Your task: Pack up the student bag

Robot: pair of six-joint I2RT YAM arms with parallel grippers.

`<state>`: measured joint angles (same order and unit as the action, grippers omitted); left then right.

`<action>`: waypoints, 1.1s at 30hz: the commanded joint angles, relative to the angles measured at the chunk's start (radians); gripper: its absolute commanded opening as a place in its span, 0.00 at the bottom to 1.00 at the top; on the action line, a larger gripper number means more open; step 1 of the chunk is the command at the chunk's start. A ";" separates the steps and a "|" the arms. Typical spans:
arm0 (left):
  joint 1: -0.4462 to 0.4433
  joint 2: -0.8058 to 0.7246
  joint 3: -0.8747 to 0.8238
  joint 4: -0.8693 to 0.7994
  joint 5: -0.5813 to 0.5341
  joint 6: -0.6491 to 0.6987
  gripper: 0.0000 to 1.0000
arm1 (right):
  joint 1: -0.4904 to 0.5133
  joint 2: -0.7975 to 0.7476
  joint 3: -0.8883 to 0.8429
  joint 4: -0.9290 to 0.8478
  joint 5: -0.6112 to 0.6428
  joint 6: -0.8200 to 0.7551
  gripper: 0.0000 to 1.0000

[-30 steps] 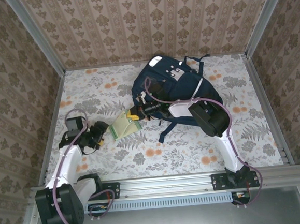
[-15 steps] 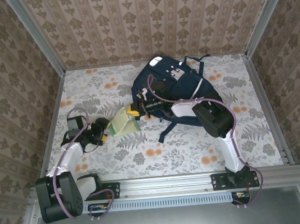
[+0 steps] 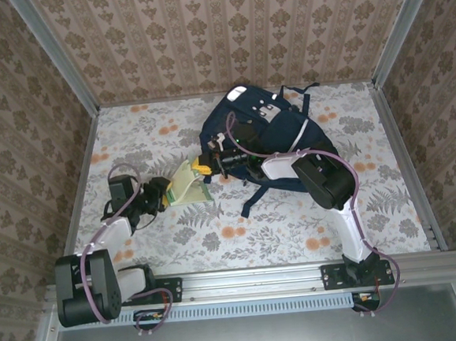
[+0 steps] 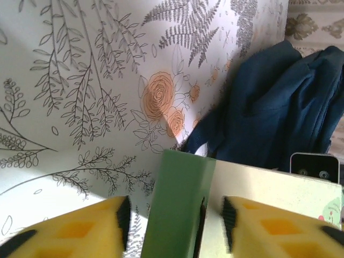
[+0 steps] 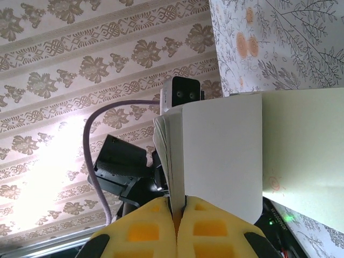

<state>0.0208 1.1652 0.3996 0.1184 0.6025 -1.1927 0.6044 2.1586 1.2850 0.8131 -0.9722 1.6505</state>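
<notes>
Student bag (image 3: 276, 131) lies at the far centre-right of the floral tabletop (image 3: 295, 220): navy fabric, grey buckle patches up top, dark straps trailing toward the near side. In the left wrist view it's the crumpled blue mass (image 4: 269, 107) just past the book.

Pale-green book (image 3: 184, 191) sits just left of the bag, between the two grippers, and looks tilted. Can't tell whether its lower edge touches the tabletop.

Right gripper (image 3: 206, 168) is at the book's far-right edge, next to the bag. Right wrist view: yellow fingers (image 5: 212, 226) are pinched together (image 5: 177, 215) on the edge of the cover and pages (image 5: 226, 161), no gap visible, so a firm hold. The left arm's wrist camera (image 5: 183, 92) shows just beyond the book's other end.

Left gripper (image 3: 160, 193) is at the book's near-left end. Left wrist view: fingers are spread (image 4: 174, 217) with the darker green spine (image 4: 180, 209) standing between them. There's a visible gap to the left pad (image 4: 124, 217), and the cream cover runs off to the right above the other finger. Straddling the spine, not clamped on it.

Wallpapered walls enclose the cell on three sides.
</notes>
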 commanded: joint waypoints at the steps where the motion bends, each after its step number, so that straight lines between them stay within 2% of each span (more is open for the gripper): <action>1: 0.001 -0.043 -0.001 0.023 -0.021 -0.017 0.40 | -0.008 -0.025 -0.008 0.059 0.018 0.010 0.00; 6: 0.015 -0.093 0.008 -0.047 -0.042 0.001 0.24 | -0.008 -0.022 -0.022 0.035 0.023 -0.011 0.00; 9: 0.035 -0.142 0.018 -0.106 -0.051 0.018 0.20 | -0.008 -0.025 -0.025 -0.001 0.025 -0.040 0.00; 11: 0.047 -0.182 0.032 -0.153 -0.056 0.030 0.18 | -0.009 -0.030 -0.028 -0.034 0.031 -0.068 0.04; 13: 0.057 -0.232 0.052 -0.219 -0.069 0.048 0.16 | -0.009 -0.039 -0.030 -0.084 0.039 -0.106 0.15; 16: 0.069 -0.306 0.086 -0.304 -0.086 0.066 0.16 | -0.013 -0.056 -0.028 -0.182 0.050 -0.183 0.42; 19: 0.071 -0.338 0.134 -0.369 -0.082 0.085 0.16 | -0.018 -0.091 -0.025 -0.311 0.075 -0.295 0.59; 22: 0.069 -0.335 0.154 -0.354 -0.060 0.058 0.16 | -0.015 -0.132 -0.010 -0.468 0.103 -0.428 0.70; 28: 0.031 -0.306 0.245 -0.303 -0.027 0.048 0.16 | -0.018 -0.207 -0.035 -0.636 0.140 -0.567 0.93; 30: 0.008 -0.295 0.283 -0.287 -0.029 0.045 0.16 | -0.024 -0.229 -0.067 -0.622 0.156 -0.556 0.98; 33: -0.035 -0.269 0.333 -0.246 -0.031 0.020 0.16 | -0.028 -0.244 -0.110 -0.513 0.133 -0.479 1.00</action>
<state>0.0154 0.8894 0.6632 -0.2058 0.5392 -1.1488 0.6003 1.9541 1.2144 0.2642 -0.8677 1.1622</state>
